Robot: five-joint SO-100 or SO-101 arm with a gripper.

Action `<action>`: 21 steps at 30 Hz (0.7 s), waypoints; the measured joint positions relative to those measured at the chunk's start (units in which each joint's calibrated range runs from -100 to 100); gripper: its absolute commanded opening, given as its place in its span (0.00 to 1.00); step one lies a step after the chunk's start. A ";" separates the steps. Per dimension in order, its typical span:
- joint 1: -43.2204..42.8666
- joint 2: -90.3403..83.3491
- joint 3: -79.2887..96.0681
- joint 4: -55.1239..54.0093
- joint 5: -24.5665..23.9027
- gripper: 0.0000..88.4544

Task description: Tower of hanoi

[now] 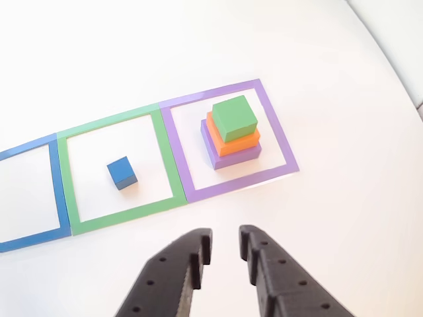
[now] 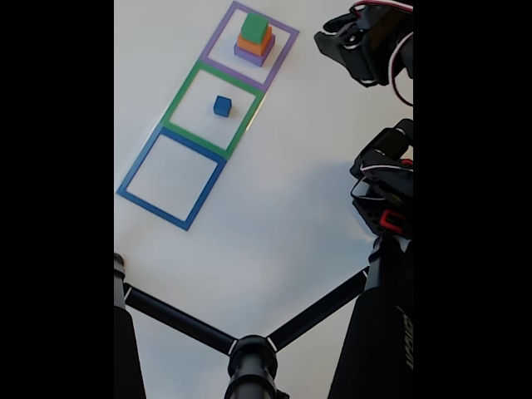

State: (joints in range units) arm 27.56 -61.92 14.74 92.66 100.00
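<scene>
In the other view, the black two-finger gripper (image 1: 225, 254) is entering from the bottom edge, at about six o'clock of the picture. Its two fingers are standing slightly apart with a narrow gap between them, and they are grasping nothing; the white table surface (image 1: 330, 218) is showing through the gap.

On this table three flat square outlines are lying in a row, touching each other side by side. The purple square outline (image 1: 277, 142) is sitting at about one o'clock from the gripper. Inside it, three plain square blocks are standing as a small tower: the wide purple block (image 1: 234, 157) is lying at the bottom, the orange block (image 1: 239, 142) is resting on it, and the green block (image 1: 234, 117) is sitting on the top. The tower is staying apart from the outline's edges.

The green square outline (image 1: 66, 178) is lying at about nine o'clock from the purple one. Inside it, the small blue cube (image 1: 122, 173) is standing alone, well apart from the tower, at about ten o'clock from the gripper.

The blue square outline (image 1: 59, 198) is continuing to the left edge of this view.

In the fixed view, the tower (image 2: 254, 40) is appearing near twelve o'clock, and the blue cube (image 2: 222, 105) is lying at about seven o'clock from it. The black arm (image 2: 370, 37) is hanging at the upper right, beside the purple outline.
</scene>
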 measured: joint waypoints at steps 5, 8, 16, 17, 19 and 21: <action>5.62 -0.51 -3.28 4.35 0.00 0.03; 8.54 -0.42 -1.42 4.27 -0.18 0.06; 12.99 -2.70 12.57 -4.51 -0.36 0.27; 12.99 -2.70 15.32 -6.93 -0.36 0.31; 12.99 -2.70 21.87 -13.62 -0.36 0.39; 13.69 -2.28 28.69 -21.60 0.00 0.42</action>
State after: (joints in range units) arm 41.25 -64.20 43.43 71.06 100.00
